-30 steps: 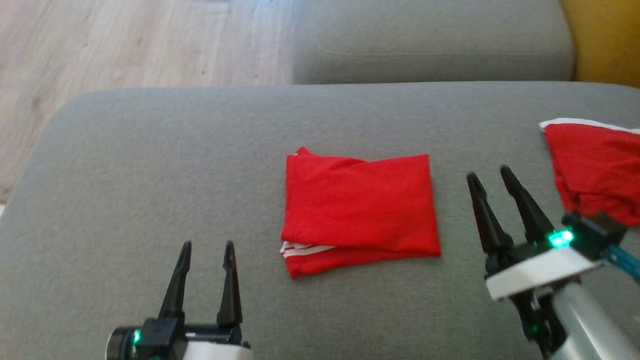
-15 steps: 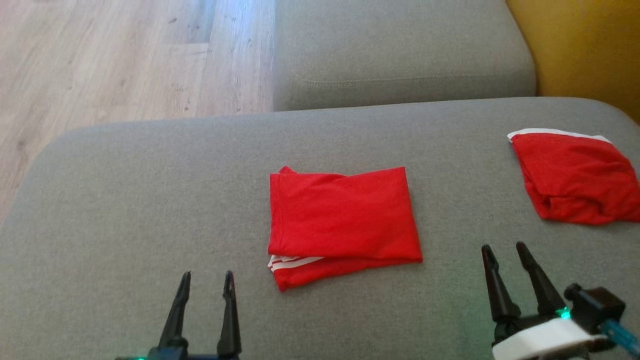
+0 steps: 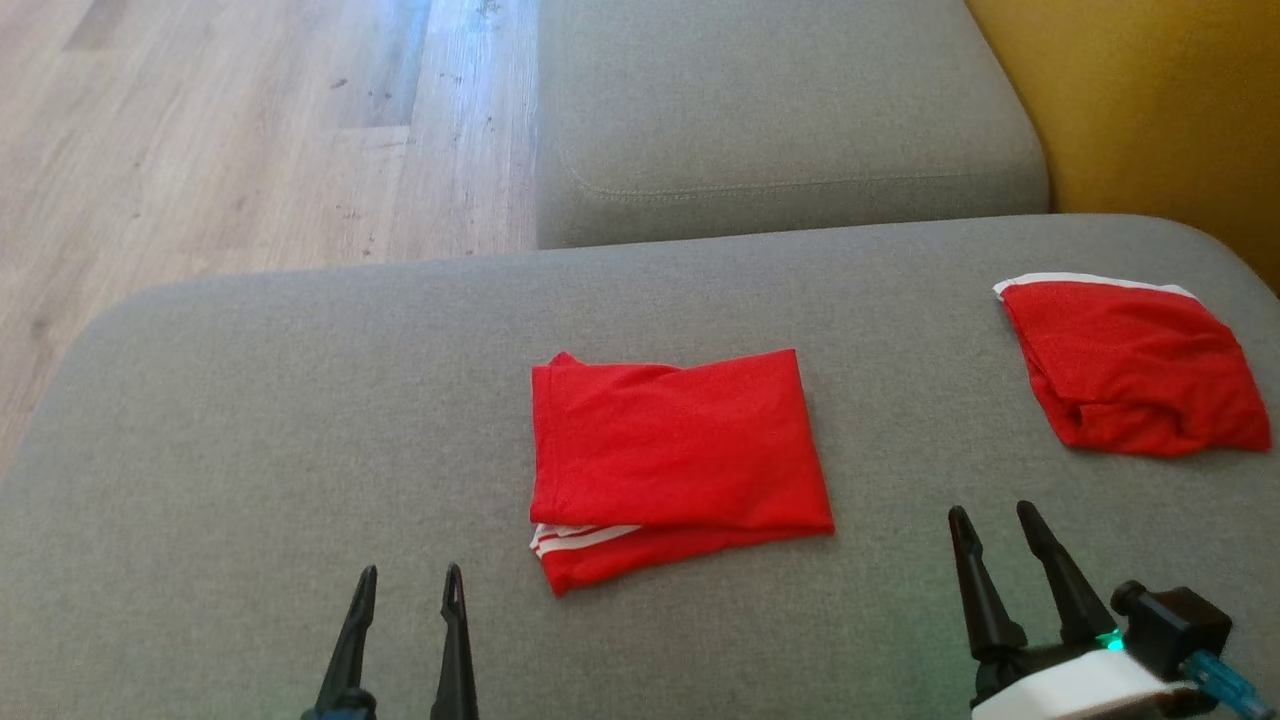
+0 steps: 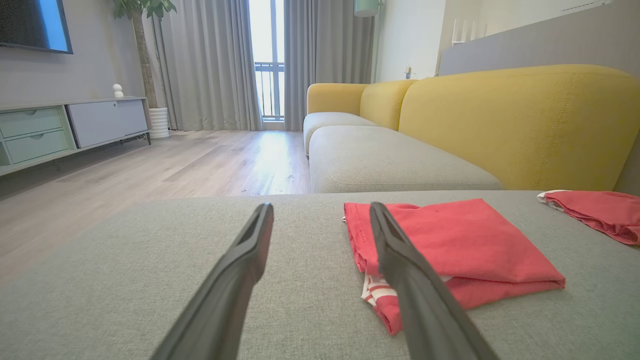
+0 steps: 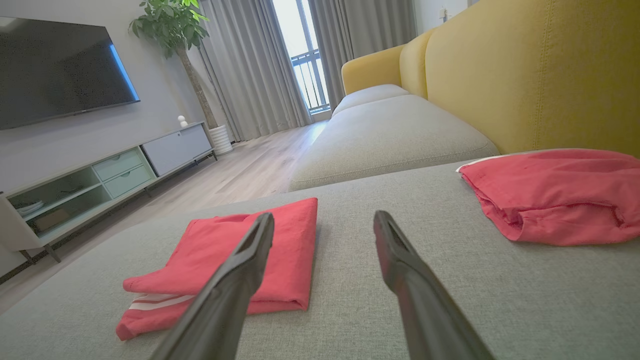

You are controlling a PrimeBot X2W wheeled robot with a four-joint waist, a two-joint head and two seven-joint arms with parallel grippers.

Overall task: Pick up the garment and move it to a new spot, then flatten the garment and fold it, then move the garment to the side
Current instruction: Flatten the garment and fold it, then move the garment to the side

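- Both grippers are empty at the near edge of the grey cushion [image 3: 250, 400]: the left gripper [image 3: 410, 572] and the right gripper [image 3: 992, 510] each have their fingers spread apart.
- The folded red garment [image 3: 680, 450] lies in the middle of the grey cushion, a little farther than the grippers and between them.
- Another red garment [image 3: 1130, 370] lies crumpled at the far right, well apart.
- I judge the cloth to be light, thin and soft, so one lifted layer would probably open the fold.
- It seems better to pinch all layers together at the near corners.
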